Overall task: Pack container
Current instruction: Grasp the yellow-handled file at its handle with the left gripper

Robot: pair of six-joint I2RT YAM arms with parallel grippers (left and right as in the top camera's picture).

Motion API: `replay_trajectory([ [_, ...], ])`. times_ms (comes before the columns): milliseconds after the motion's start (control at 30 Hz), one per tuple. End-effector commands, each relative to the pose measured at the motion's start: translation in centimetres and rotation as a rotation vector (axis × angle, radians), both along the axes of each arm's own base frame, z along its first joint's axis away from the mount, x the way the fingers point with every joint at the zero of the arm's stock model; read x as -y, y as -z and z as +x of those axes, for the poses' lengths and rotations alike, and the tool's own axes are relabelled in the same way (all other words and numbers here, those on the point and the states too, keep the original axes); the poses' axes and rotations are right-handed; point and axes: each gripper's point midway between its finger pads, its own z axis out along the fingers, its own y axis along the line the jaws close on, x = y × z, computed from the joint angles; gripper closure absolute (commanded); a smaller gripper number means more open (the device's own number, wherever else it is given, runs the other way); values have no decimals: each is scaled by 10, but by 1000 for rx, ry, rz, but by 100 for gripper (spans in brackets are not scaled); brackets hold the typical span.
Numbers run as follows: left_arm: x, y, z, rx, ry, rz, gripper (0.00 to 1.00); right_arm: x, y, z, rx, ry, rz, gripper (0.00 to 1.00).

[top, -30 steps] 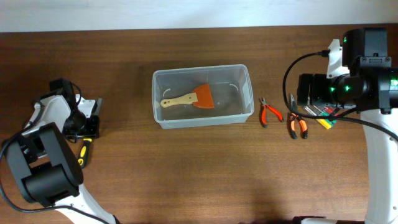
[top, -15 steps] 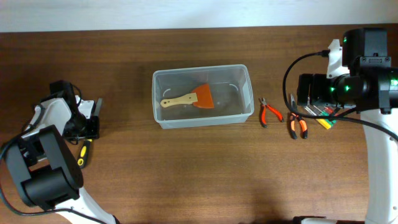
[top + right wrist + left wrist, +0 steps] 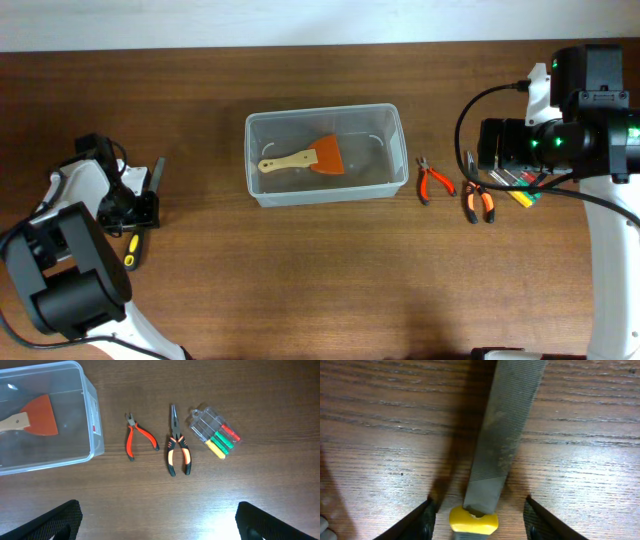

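Wooden table (image 3: 300, 270), container (image 3: 325, 194), file (image 3: 502, 435), cutters (image 3: 433, 181), pliers (image 3: 478, 203), screwdriver set (image 3: 214, 435)

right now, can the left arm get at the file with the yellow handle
Probably yes: its jaws stand open on either side of the file, by the handle end, with nothing in between.

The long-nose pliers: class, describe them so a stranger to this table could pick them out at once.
Find the clear container in the middle of the table and look right of it, where three things lie in a row. The pliers are the middle one, between the red cutters and the screwdriver pack. Only they have orange-and-black handles and a long thin nose.
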Motion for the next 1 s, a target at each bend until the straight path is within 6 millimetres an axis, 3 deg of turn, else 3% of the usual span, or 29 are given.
replay_trajectory([
  [0, 15, 67, -97, -366, 42, -44, 40, 2, 0, 1, 2, 11, 0, 1],
  [300, 14, 65, -101, -378, 69, -63, 48, 3, -2, 5, 18, 11, 0, 1],
  [467, 12, 68, -96, -356, 81, -55, 40, 3, -2, 5, 20, 11, 0, 1],
  [500, 11, 68, -95, -350, 94, -57, 41, 3, -2, 5, 20, 11, -1, 1],
  [600, 11, 68, -94, -348, 152, -71, 58, 3, -2, 5, 20, 11, 0, 1],
  [800, 10, 69, -93, -340, 152, -68, 57, 3, -2, 5, 20, 11, -1, 1],
  [967, 11, 70, -90, -325, 149, -72, 62, 3, -2, 5, 20, 11, 0, 1],
])
